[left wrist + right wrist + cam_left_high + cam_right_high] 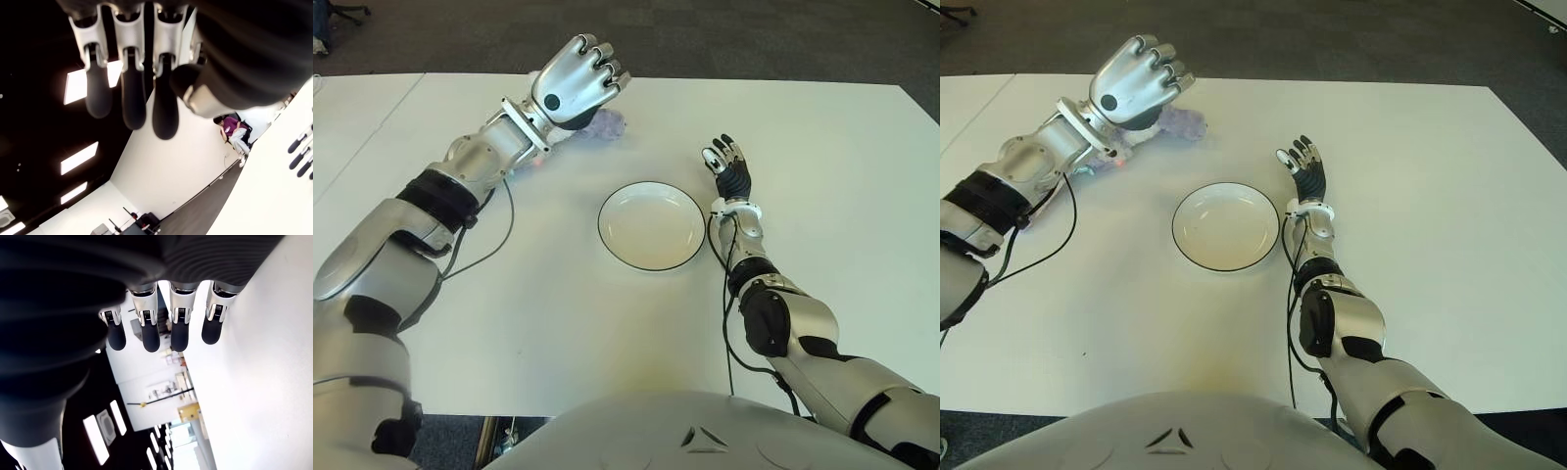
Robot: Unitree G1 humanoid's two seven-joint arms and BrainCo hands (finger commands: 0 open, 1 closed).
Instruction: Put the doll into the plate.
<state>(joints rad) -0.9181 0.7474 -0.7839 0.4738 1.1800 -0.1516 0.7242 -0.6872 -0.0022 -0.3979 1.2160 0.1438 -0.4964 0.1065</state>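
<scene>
White table (822,157): broad surface bearing all items.

Left hand (576,83): raised above the table's far side, fingers loosely extended in the wrist view, holding nothing.

Plate (651,225): white, dark-rimmed, near the table's middle; nothing in it.

Right hand (729,166): shows just to the right of the plate, fingers relaxed and bare.

Doll (605,124): pale lilac, soft, on the table directly beneath and just beyond the left hand, largely hidden by it; long axis probably runs across the table, though too little shows to be sure. It lies beyond the plate and to its left. Left hand is much the nearer.
</scene>
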